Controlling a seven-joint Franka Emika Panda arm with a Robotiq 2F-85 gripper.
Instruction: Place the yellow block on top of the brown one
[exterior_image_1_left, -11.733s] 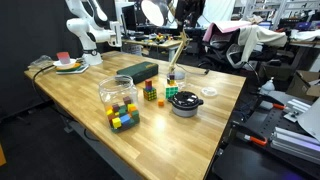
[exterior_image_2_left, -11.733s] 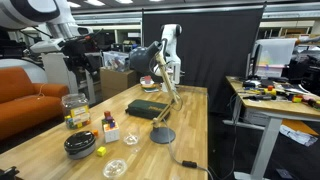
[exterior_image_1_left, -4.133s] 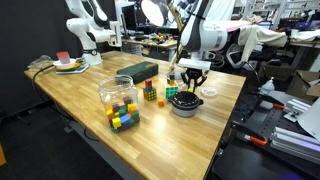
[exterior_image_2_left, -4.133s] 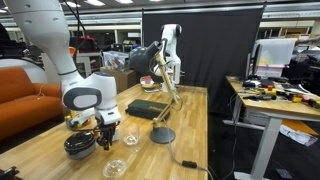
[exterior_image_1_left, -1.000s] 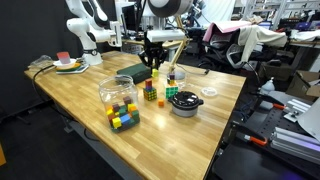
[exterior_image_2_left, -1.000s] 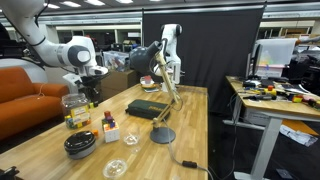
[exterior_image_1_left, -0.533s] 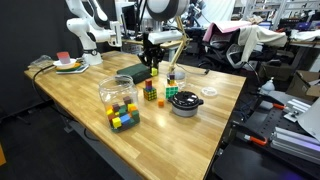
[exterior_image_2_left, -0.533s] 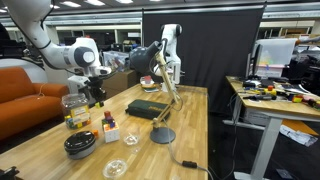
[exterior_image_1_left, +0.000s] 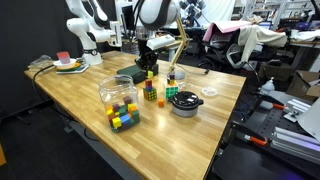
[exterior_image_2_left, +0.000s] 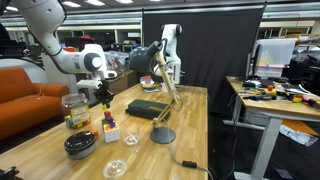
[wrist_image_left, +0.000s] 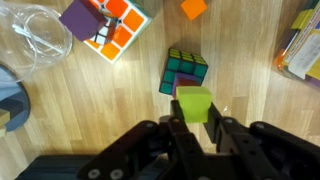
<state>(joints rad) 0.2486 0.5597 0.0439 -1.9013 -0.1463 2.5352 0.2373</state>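
You're pinching the yellow block (wrist_image_left: 194, 103) tight in the gripper (wrist_image_left: 194, 114) and holding it over the small puzzle cube (wrist_image_left: 183, 70), probably so it's clearing the clutter. I'm not spotting the brown one clearly on the wrist cam, tbh.

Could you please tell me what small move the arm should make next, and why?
Probably a small sideways shift at this height, not a descent. The end effector is shut on the small bright yellow block, yet the wrist view shows a dark multi-coloured puzzle cube just beyond it, and I cannot make out the small brown cube there, so releasing now seems premature.
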